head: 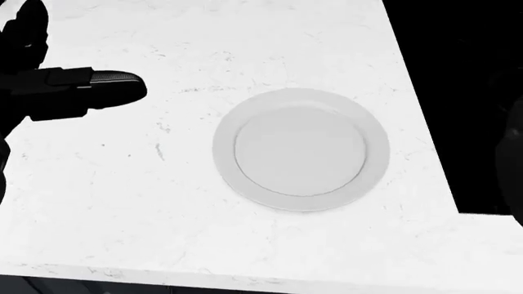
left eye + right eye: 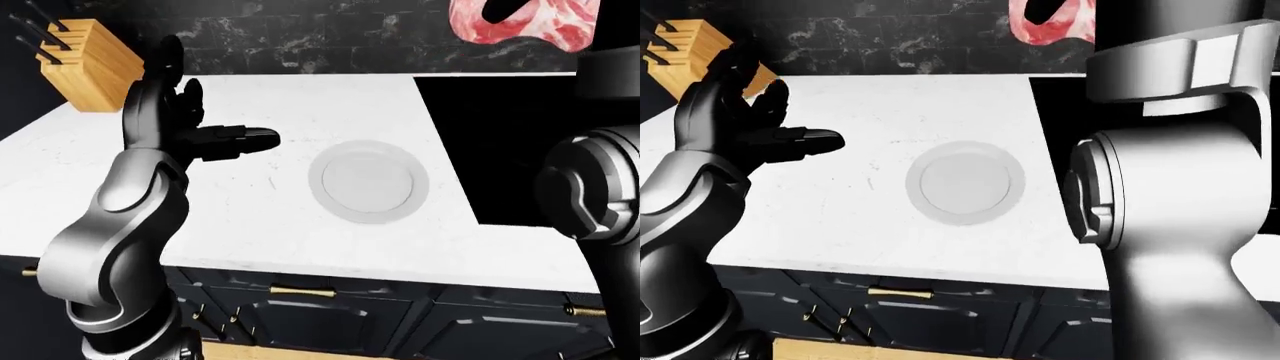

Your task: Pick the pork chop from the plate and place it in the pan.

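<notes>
The pink marbled pork chop (image 2: 545,26) hangs in the air at the top right of the left-eye view, over the black stove (image 2: 500,142). My right hand (image 2: 505,9) is shut on it; only dark fingers show at the top edge, and the raised right arm fills the right side. The white plate (image 1: 301,150) lies bare on the white counter (image 2: 250,217), left of the stove. My left hand (image 2: 210,112) is open and empty, held above the counter to the plate's left, thumb pointing right. No pan shows in any view.
A wooden knife block (image 2: 90,64) stands at the counter's top left corner. A dark marbled wall (image 2: 300,37) runs along the top. Dark cabinet drawers with brass handles (image 2: 300,291) sit below the counter edge.
</notes>
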Available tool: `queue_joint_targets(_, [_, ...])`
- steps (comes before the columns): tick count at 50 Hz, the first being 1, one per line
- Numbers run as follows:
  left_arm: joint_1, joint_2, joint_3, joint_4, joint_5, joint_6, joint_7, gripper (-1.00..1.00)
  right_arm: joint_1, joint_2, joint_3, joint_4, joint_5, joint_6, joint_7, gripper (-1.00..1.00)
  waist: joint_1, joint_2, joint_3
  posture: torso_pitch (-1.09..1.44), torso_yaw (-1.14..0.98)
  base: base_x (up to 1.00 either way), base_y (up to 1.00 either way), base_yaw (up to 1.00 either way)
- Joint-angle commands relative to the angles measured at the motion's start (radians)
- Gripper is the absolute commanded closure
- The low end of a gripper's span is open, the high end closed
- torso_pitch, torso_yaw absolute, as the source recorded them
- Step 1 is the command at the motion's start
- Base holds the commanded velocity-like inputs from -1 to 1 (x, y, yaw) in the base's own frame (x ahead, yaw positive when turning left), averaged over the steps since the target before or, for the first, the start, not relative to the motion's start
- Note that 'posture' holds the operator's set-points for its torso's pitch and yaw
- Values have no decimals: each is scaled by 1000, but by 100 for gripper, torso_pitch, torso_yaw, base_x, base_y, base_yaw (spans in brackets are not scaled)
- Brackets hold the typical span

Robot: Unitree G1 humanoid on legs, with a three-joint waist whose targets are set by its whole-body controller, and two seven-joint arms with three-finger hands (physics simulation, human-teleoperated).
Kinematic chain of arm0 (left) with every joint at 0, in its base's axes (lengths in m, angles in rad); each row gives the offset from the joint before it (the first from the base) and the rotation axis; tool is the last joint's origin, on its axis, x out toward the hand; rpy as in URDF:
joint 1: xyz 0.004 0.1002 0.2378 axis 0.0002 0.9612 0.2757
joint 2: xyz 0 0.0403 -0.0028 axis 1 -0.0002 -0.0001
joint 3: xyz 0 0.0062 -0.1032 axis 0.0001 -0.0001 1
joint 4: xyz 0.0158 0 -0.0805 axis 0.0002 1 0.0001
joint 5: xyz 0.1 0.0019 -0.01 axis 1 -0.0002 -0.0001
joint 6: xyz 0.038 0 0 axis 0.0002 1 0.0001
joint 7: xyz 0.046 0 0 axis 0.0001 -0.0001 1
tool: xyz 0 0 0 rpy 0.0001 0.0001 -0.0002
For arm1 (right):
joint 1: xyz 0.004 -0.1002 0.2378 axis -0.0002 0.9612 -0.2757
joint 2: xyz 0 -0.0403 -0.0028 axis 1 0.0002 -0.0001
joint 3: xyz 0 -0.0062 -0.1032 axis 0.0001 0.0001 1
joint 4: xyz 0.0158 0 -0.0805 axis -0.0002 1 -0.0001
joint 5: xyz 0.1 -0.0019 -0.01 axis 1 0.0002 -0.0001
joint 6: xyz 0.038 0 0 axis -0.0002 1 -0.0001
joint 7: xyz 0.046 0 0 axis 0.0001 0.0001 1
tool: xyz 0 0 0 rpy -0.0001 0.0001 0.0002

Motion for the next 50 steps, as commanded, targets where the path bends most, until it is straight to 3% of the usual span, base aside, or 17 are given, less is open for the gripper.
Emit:
queue_joint_targets(1, [-31,5,-2,-25,-4,-35,-4,-100,-34,-18,-11,-39,-17,-7,-14,100,-7,5,-24,0,0,0,-31,0])
queue_joint_targets(5, [-33,5,-3,-28,-5,-31,-3,-100,-17,-17,-15,-60,-24,-5,-4,100,2,-40,-9,0,0,0,-31,0])
queue_joint_targets(7, [-29,6,-3,-23,-4,-38,-6,-100,-23,-19,-14,-53,-27,-12,-5,100,5,-115,-28,0,0,0,-29,0])
queue_joint_targets(15, [-30,7,-3,-27,-5,-35,-4,-100,-16,-22,-16,-67,-38,-17,8,100,20,-43,4,0,0,0,-28,0])
queue_joint_targets(20, [-32,7,-2,-26,-6,-34,-4,-100,-8,-21,-18,-73,-41,-23,9,100,19,10,1,0,0,0,-29,0])
queue_joint_targets(22, [-31,7,-3,-25,-5,-36,-4,-100,-9,-22,-18,-72,-43,-25,9,100,8,36,-16,0,0,0,-29,0])
queue_joint_targets(23, [-30,7,-3,-24,-5,-37,-5,-100,-10,-21,-19,-70,-43,-25,8,100,15,18,-12,0,0,0,-28,0])
queue_joint_targets(25, [-30,7,-3,-24,-5,-37,-5,-100,-11,-22,-19,-69,-44,-26,9,100,1,28,-17,0,0,0,-29,0])
queue_joint_targets(27, [-31,7,-3,-24,-5,-36,-5,-100,-11,-22,-18,-72,-47,-26,15,100,-1,18,-28,0,0,0,-29,0])
queue_joint_targets(31, [-31,7,-2,-23,-6,-35,-4,-100,-10,-24,-18,-73,-52,-29,21,100,2,-20,-16,0,0,0,-29,0])
queue_joint_targets(33, [-32,7,-2,-22,-6,-35,-4,-100,-10,-24,-19,-74,-53,-29,24,100,7,-64,-22,0,0,0,-29,0])
queue_joint_targets(34, [-34,7,0,-25,-8,-30,-3,-100,-8,-24,-19,-76,-53,-30,26,100,8,-108,-32,0,0,0,-30,0])
queue_joint_targets(38, [-26,7,-4,-17,-4,-45,-7,-100,-2,-25,-21,-83,-56,-30,28,100,7,-81,-13,0,0,0,-29,0])
queue_joint_targets(41, [-28,7,-4,-19,-3,-42,-6,-100,4,-28,-21,-91,-59,-32,35,100,4,-38,-3,0,0,0,-20,-10])
queue_joint_targets(43, [-28,7,-3,-20,-4,-41,-6,-100,6,-29,-22,-93,-61,-34,35,100,15,-61,-3,0,0,0,0,-29])
queue_joint_targets(46, [-34,6,-3,-26,-6,-31,-2,-100,5,-29,-23,-90,-62,-37,31,100,19,-61,-5,0,0,0,0,-29])
queue_joint_targets(50, [-31,6,-4,-22,-4,-38,-4,-100,-1,-31,-24,-79,-62,-44,22,100,18,-34,-2,0,0,0,0,-29])
